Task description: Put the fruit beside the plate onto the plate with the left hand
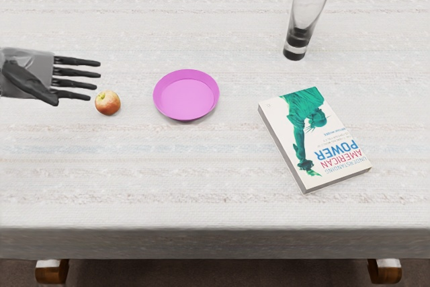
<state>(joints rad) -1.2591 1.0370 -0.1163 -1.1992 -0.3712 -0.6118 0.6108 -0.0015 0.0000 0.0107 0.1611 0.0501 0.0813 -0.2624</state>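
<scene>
Pale tabletop lies mostly bare toward its front edge, with a book at the right and a tall glass bottle near the far edge. From the left edge the left hand reaches in, fingers straight and slightly apart, holding nothing. Its fingertips are just beside the apple, which sits on the table left of the pink plate, with open surface between them.

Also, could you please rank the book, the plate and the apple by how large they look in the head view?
1. book: clearly largest, though it lies slightly nearer the camera.
2. plate.
3. apple: by far the smallest.
</scene>
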